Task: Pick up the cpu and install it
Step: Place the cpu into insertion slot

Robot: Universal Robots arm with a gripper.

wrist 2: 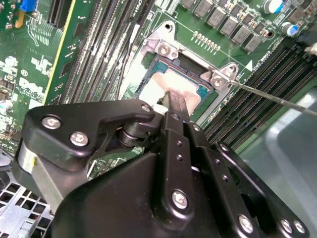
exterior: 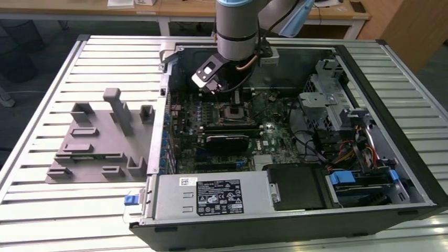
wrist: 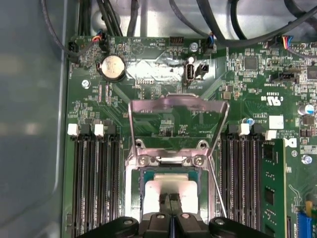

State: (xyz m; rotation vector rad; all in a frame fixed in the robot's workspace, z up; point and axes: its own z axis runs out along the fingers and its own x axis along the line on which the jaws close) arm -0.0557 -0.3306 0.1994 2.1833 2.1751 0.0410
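In the socket [wrist: 171,160], the cpu [wrist: 153,191]

Silvery-grey cpu [wrist: 151,192], green motherboard [wrist: 163,124], black claw [wrist 2: 177,103], grey fixture [exterior: 94,144], pale ribbed table [exterior: 49,210].

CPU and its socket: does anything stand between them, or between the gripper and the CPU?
Nothing visible does. In the first wrist view the hold-down frame is swung up off the socket. The cpu already lies within the socket, and the gripper sits directly over the cpu's top plate.
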